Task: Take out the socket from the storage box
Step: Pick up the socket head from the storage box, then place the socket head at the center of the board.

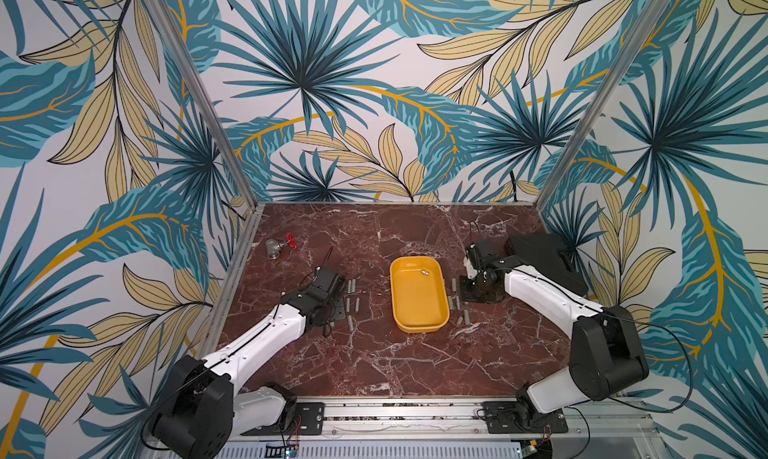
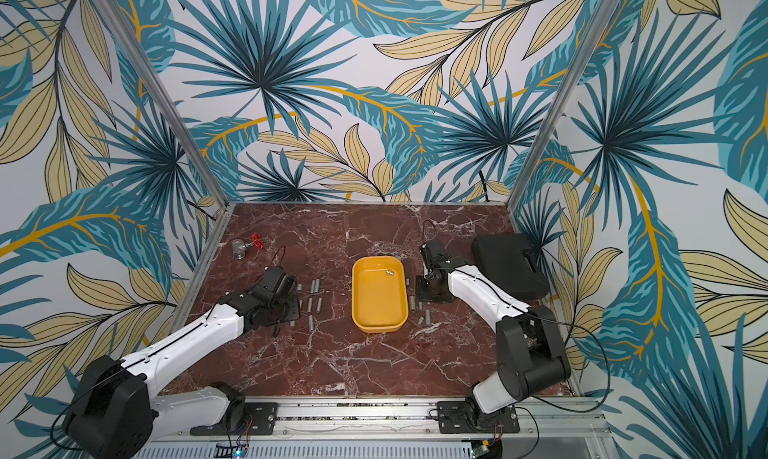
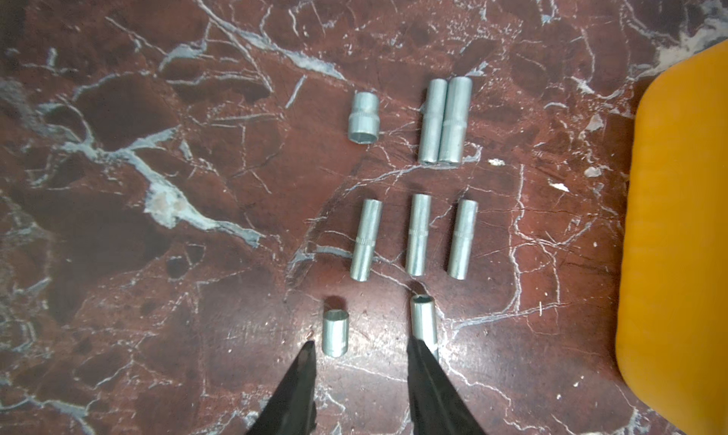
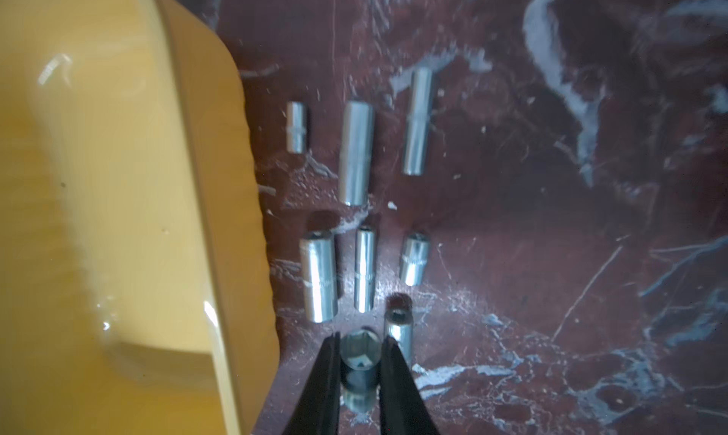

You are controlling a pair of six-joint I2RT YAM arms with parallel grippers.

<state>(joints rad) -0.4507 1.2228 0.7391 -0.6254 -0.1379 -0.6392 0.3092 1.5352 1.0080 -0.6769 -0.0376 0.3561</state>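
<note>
1. Your storage box (image 1: 419,311) holds one small socket (image 1: 424,272) near its far rim.
2. Your right gripper (image 4: 361,337) is clamped on an upright socket (image 4: 360,354) beside that box.
3. Your left gripper (image 3: 360,344) stands partly open, empty, straddling a short socket (image 3: 335,332).

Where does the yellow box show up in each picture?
Top view: box in the middle of the table.
Top view: box mid-table likewise.
Left wrist: box at the frame's edge, beside sockets.
Right wrist: box fills one side, beside sockets.
Shared landmark: the marble table under it.
</note>
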